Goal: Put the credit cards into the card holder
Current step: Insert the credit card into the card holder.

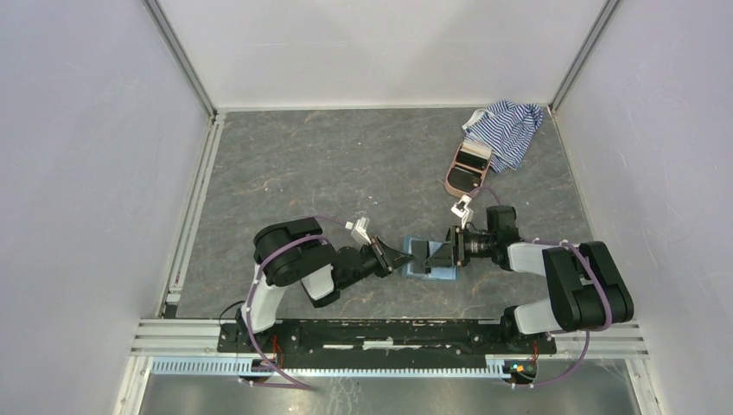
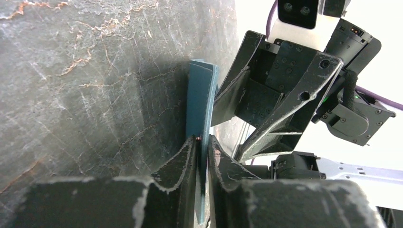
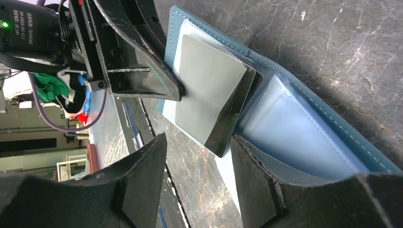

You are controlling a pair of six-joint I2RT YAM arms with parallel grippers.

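The teal-blue card holder [image 1: 430, 261] is held open between the arms. My left gripper [image 2: 203, 142] is shut on one thin flap of the card holder [image 2: 201, 102], seen edge-on. It also shows in the right wrist view [image 3: 138, 57]. My right gripper [image 3: 197, 145] is open just above the card holder's pale blue inside [image 3: 304, 128]. A grey credit card [image 3: 206, 85] on top of a darker one [image 3: 236, 116] lies slanted on the inside. Their lower corner sits between my right fingers, close to the right-hand one [image 3: 256, 175], not pinched.
A pink oval case [image 1: 468, 168] and a blue-white striped cloth [image 1: 507, 128] lie at the back right. White walls close the table on three sides. A metal rail [image 1: 389, 333] runs along the near edge.
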